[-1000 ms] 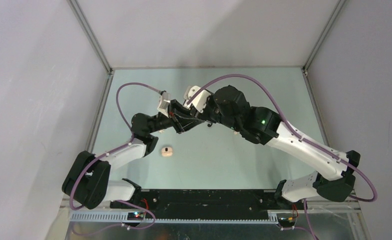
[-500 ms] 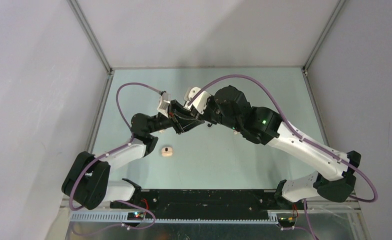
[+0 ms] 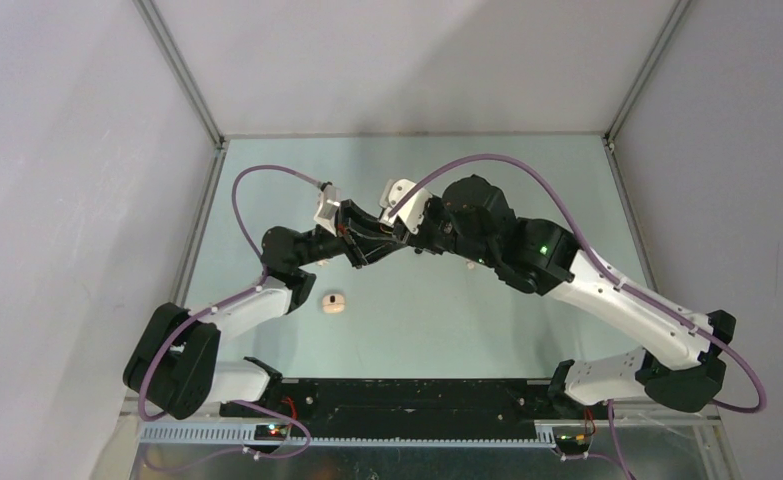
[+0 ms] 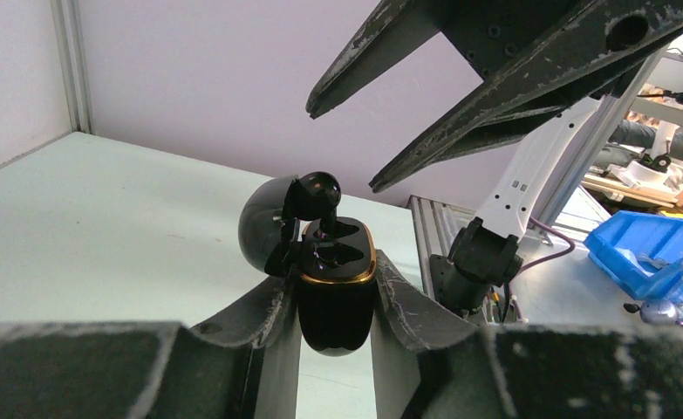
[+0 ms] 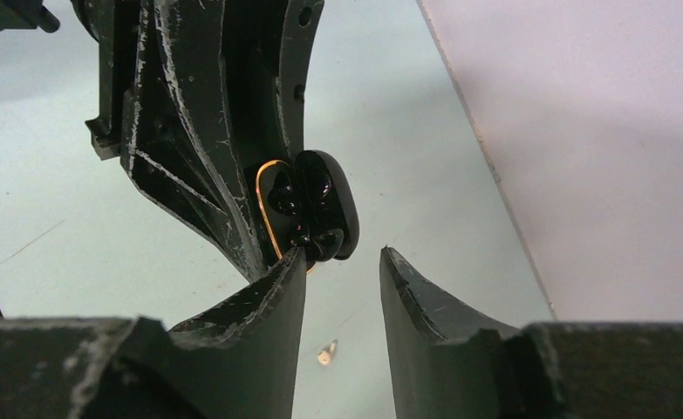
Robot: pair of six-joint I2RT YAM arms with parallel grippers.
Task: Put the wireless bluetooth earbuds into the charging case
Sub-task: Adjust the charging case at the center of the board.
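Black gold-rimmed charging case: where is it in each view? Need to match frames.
Top external: not discernible, hidden within the left end effector, mid-table.
Left wrist: charging case at lower centre, lid open.
Right wrist: centre of frame, slightly above the middle.
Shared landmark: the left end effector gripping it, seen in all three views.

Robotics lab, walled workcell (image 3: 407, 70), blue parts bin (image 4: 656, 255)

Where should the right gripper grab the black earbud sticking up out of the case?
Probably pinch the earbud by its rounded head from above: its stem sits in the charging case, whose sides the left gripper covers, lid behind.
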